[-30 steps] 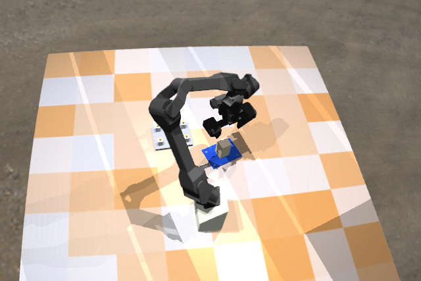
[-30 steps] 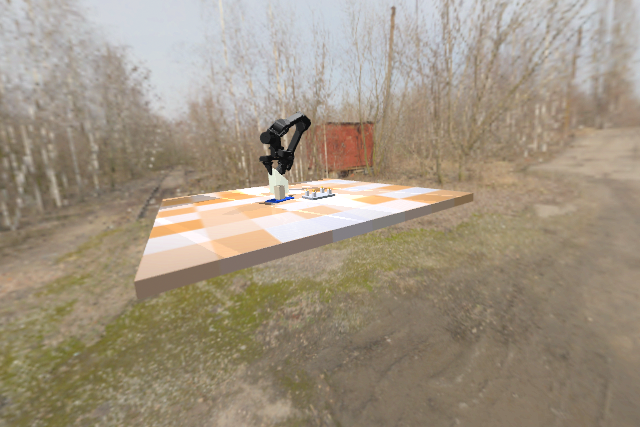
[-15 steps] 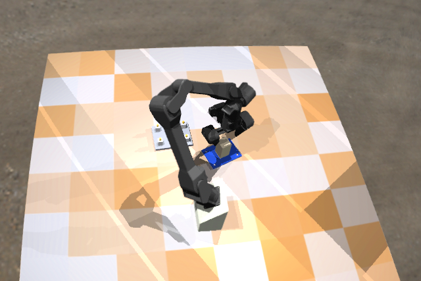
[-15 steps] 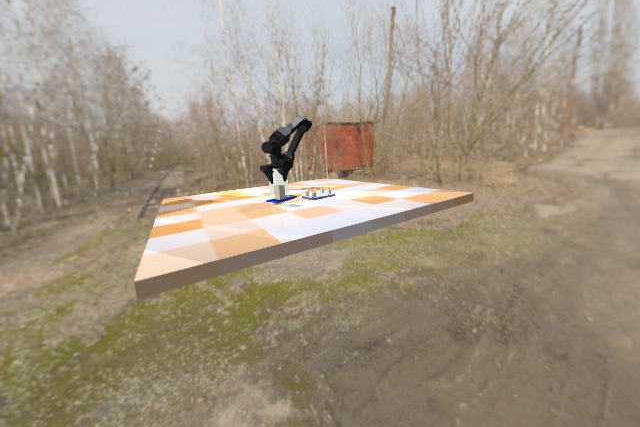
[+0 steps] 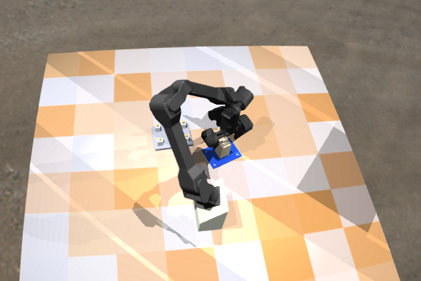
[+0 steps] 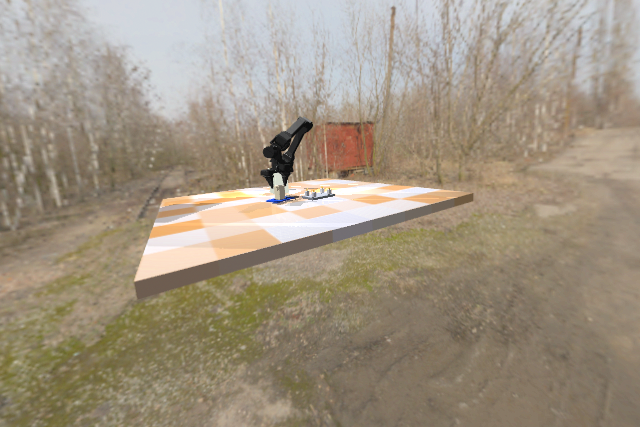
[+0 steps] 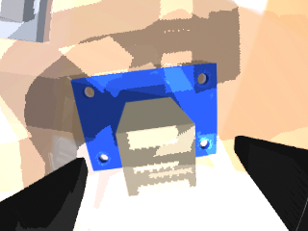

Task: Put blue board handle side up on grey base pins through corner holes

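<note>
The blue board lies flat on the tabletop, well in from every edge that shows. Its square handle stands upright, a beige block, and in the wrist view all four corner holes can be seen around it.

The fingers are wide open and grip nothing. In the wrist view one shows to either side of the handle, with a gap on each side.

In the top view, the grey base sits near the board but apart from it, closer to the tabletop's left edge. Its four posts stand uncovered, each with a gold pin on top, so the board is still to be placed.

The black arm rises from a pale block. From there it reaches toward the tabletop's far edge, then bends over toward the right edge, partly hiding the base from above.
</note>
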`<state>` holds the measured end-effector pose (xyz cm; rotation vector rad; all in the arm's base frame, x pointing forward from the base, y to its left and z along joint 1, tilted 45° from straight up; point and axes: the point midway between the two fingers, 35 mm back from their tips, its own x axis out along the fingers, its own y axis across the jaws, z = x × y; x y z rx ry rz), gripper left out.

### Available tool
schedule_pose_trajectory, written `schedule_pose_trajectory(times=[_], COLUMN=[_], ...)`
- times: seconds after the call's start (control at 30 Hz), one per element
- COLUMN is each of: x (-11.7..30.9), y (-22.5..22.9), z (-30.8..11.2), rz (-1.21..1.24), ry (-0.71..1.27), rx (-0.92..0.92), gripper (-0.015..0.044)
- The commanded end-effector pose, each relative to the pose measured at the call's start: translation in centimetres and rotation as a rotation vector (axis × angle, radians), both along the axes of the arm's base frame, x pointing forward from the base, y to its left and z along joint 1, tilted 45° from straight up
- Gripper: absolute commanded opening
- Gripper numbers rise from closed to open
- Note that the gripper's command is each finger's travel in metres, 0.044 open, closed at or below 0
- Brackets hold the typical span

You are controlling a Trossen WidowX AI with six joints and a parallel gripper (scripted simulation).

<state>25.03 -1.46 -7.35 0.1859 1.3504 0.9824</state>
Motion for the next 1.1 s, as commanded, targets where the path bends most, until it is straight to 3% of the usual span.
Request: schedule_pose_trajectory(times=[0.0, 0.77, 1.07], x=[-0.1, -0.6, -0.6], y=[0.6, 3.0, 3.0], z=[-0.5, -2.8, -2.8], rz=[-0.003, -0.003, -0.003], ry=[0.003, 0.003, 0.003], rx=[0.006, 0.01, 0.01], gripper=[0.044, 0.044, 0.0204])
